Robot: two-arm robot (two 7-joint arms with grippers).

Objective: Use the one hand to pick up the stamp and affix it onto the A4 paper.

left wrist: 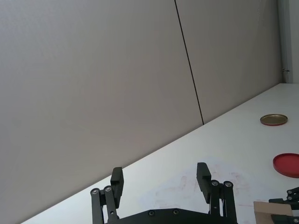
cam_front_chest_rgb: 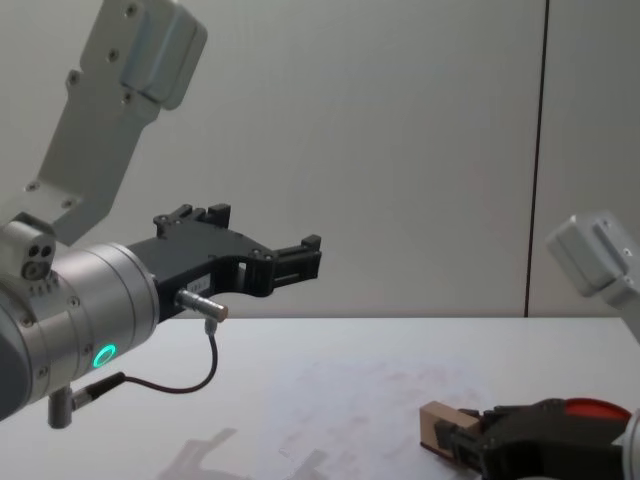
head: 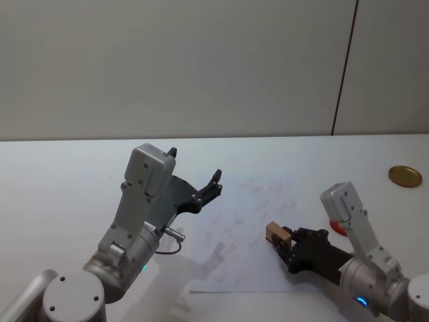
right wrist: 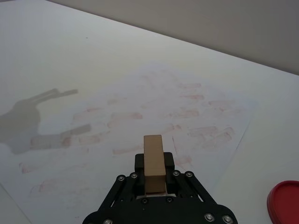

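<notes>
My right gripper (head: 285, 243) is shut on the stamp (head: 275, 233), a small tan wooden block that sticks out past its black fingers (right wrist: 169, 161). The stamp (right wrist: 154, 158) is held low over the right part of the A4 paper (head: 234, 228). I cannot tell whether it touches the sheet. The paper (right wrist: 140, 116) is covered with faint pink-red stamped marks. In the chest view the stamp (cam_front_chest_rgb: 438, 423) sits just above the table, in front of the right gripper (cam_front_chest_rgb: 470, 438). My left gripper (head: 194, 166) is raised over the paper's left edge, open and holding nothing (left wrist: 159, 170).
A flat red disc (head: 338, 229) lies on the table just right of the paper, partly behind my right arm. A round gold lid (head: 405, 176) rests farther off at the right. The left arm's shadow (right wrist: 42, 119) falls across the sheet.
</notes>
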